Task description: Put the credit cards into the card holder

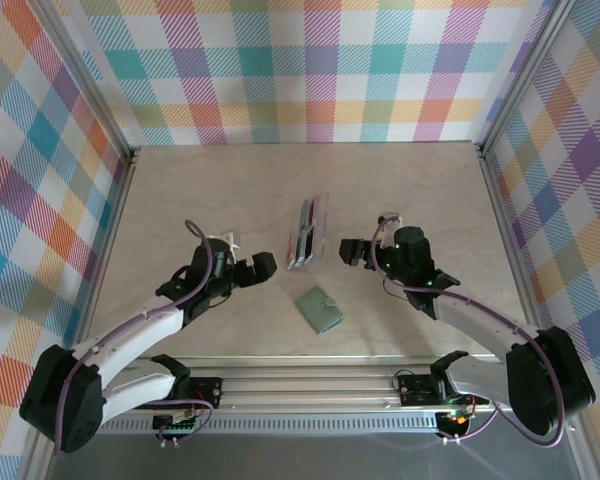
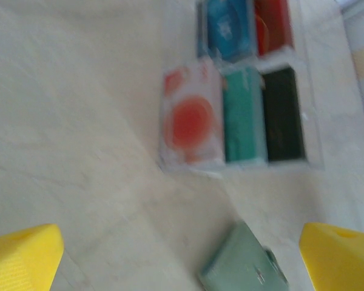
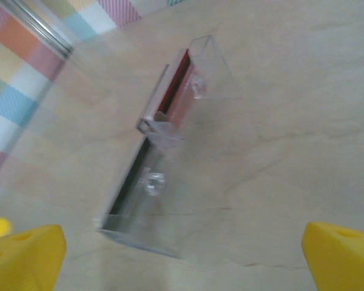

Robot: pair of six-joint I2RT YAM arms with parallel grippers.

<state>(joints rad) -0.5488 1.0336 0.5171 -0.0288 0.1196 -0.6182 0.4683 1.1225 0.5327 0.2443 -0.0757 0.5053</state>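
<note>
**A:** The credit cards (image 1: pixel 301 243): where are they?

**B:** All in the clear tray (image 1: pixel 318 222) at the middle of the worktop (image 1: pixel 200 190), standing on edge in two rows. Taking it from the left, though, the left hand (image 1: pixel 263 266) hovers just left of the tray's near end. Its jaws are spread wide with nothing between them.

**A:** What does its wrist camera give?

**B:** Its yellow fingertips (image 2: pixel 24 257) sit in the bottom corners, far apart, with the green card holder showing between them. In the near row beyond them, left to right, are a reddish-orange card (image 2: pixel 191 121) behind frosted plastic, a teal card (image 2: pixel 244 118) and a dark card (image 2: pixel 283 115). The far row has a blue card (image 2: pixel 230 27) and a red card (image 2: pixel 273 24). That picture is blurred, so there may be more cards tucked behind than I can count.

**A:** And the card holder (image 1: pixel 319 309)?

**B:** It lies flat and closed on the worktop. It is nearer the arm bases than the tray, slightly to the tray's right, and apart from it. Neither hand touches it.

**A:** What about the right side?

**B:** The right hand (image 1: pixel 352 252) hangs just right of the tray, level with its near half. Its jaws are fully apart and it holds nothing. From its wrist the tray shows side-on, clear-walled, with a red card edge at the far end and a dark one nearer.
</note>
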